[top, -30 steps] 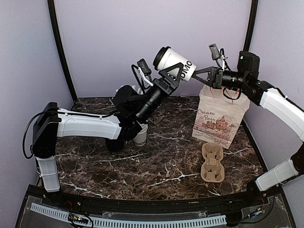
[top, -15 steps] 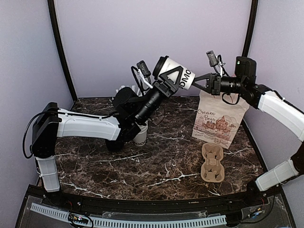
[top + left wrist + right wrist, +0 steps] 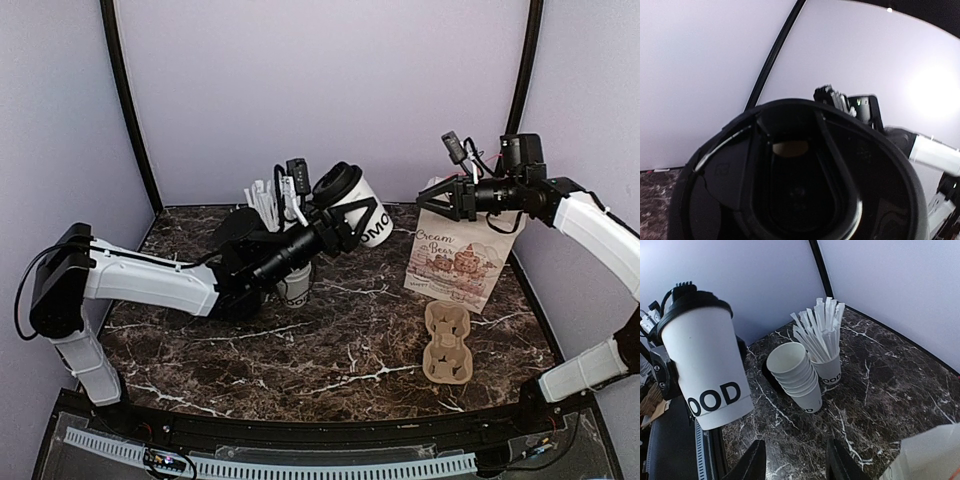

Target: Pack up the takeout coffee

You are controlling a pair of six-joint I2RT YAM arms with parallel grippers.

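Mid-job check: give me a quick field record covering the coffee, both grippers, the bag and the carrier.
coffee: lidded, tilted, held in the air left of the bag
left gripper: shut on the coffee
right gripper: open, empty, apart from the coffee, near the bag's top
bag: upright on the table, right rear
carrier: flat on the table in front of the bag, empty
others: cup stack and straw cup side by side at the rear

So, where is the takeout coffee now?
In the top view the takeout coffee is up above the table near the middle, tilted in the left claw, between the cup of straws and the paper bag.
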